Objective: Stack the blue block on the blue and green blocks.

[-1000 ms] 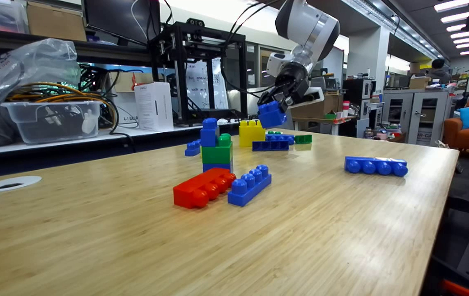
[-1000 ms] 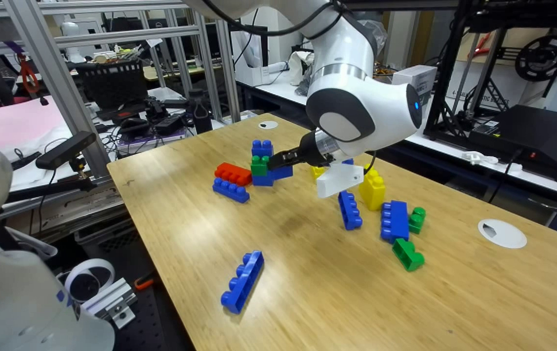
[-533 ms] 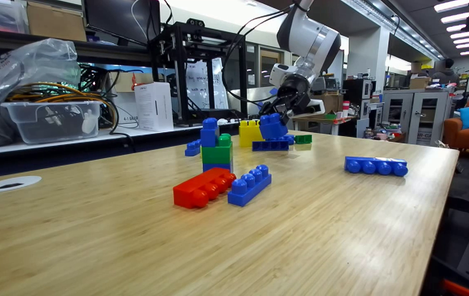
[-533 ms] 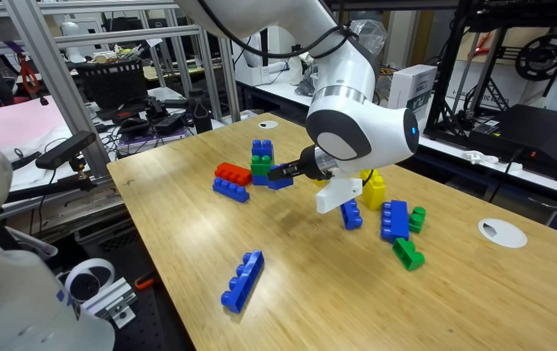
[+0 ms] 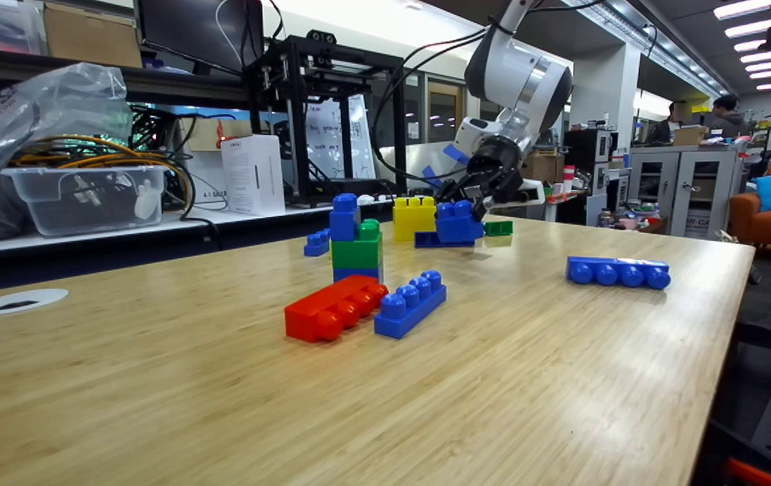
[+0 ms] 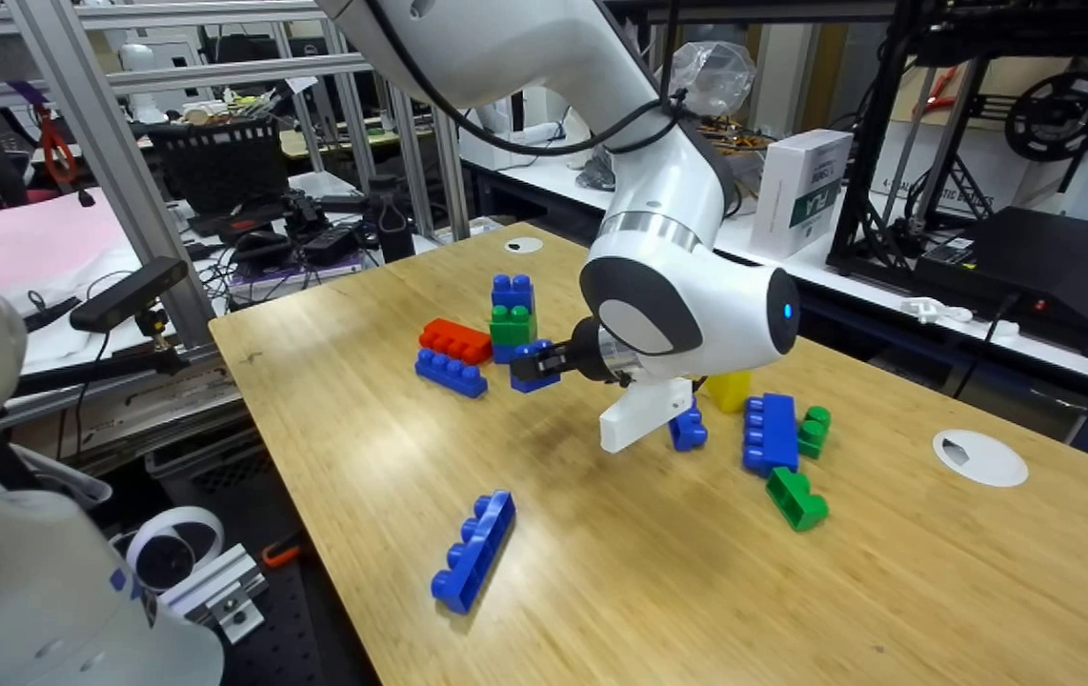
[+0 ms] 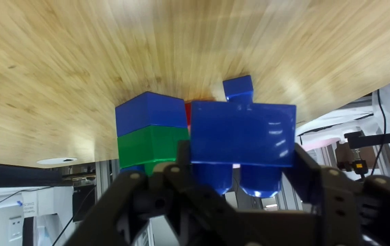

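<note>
Fingers [image 7: 306, 169] and the blue block [image 5: 457, 228] they pinch sit lower than a second ago; in an exterior view the block now hangs just right of centre, slightly above mid-frame, and tilts less. We read that as squaring it up for placing. But we also lose height: it looks lower than the top of the stack [image 5: 356, 254], just left of centre, so we judge it must rise and come across before it can go on. It is not on the stack yet; in the wrist view a sliver of red brick [image 7: 187, 112] shows between the two, so we take them to be apart.

We see a chunky, glossy, plain blue body with pale streaks of light on its broad face, right of centre in the wrist view. Two rounded studs show below that face; we take this view to stand upside down.
</note>
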Motion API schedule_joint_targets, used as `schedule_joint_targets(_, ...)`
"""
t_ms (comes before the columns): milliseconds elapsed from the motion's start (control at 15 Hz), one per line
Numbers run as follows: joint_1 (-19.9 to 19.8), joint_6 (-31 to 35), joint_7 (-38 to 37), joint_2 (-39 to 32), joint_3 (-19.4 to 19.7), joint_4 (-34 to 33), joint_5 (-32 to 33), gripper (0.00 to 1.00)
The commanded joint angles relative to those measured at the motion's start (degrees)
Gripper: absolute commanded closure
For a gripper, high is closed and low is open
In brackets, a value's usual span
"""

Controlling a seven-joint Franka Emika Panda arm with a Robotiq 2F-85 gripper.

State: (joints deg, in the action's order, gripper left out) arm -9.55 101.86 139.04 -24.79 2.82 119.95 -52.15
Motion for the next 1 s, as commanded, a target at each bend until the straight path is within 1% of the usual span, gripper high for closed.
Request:
schedule_joint_targets(0,-0.49,2.09,4.28,0.46,-0.14,2.53,-3.02,0.56)
schedule_joint_targets(733,0.19,5.9,12.54,-0.42,0.03,6.23,-7.14,0.56)
schedule_joint_targets(800,-3.51,6.32,9.84,0.16,-4.43,5.1,-5.6,0.56)
schedule_joint_targets(867,-3.67,6.76,9.98,-0.18,-4.9,4.88,-5.57,0.56)
schedule_joint_targets(933,-4.4,7.31,9.84,-0.49,-6.22,4.38,-5.28,0.56)
